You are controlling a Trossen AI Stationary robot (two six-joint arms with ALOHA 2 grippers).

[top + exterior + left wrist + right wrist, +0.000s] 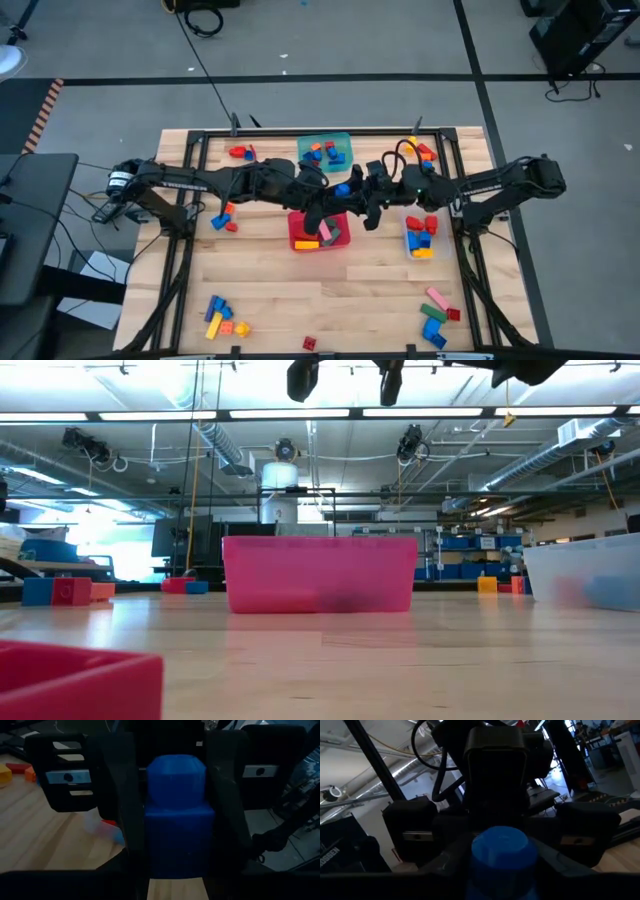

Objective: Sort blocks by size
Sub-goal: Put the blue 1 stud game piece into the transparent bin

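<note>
Nearest the front edge of the counter [330, 300], loose blocks lay in three small clusters: yellow, blue and orange ones at the left corner [222, 318], a lone red one near the middle [309, 343], and pink, green, blue and red ones at the right corner [437, 317].

Farther in, at the counter's centre, stood the red tub [318, 231], holding a few pieces. To its right was the clear tub [421, 238] with red, blue and yellow blocks inside; to its left lay a small scatter of red and blue blocks [224, 219].

Just above and behind the red tub, both arms met in mid-air. The left hand [175, 815] was clamped on a blue block [176, 815], its fingers [122, 805] pressing the block's two sides. The right hand [372, 190] faced it closely; its wrist view showed the same blue block's round stud [504, 855] directly in front, but whether its fingers were touching or apart from the block could not be told.

Beyond the hands sat the teal tub [325, 152] with blue, red and orange blocks. More red ones lay at the far left [241, 152], and red, orange and yellow ones at the far right [422, 150].

The only readable lettering was a partial "ROSSEN" on dark equipment [330, 855] in the right wrist view.
</note>
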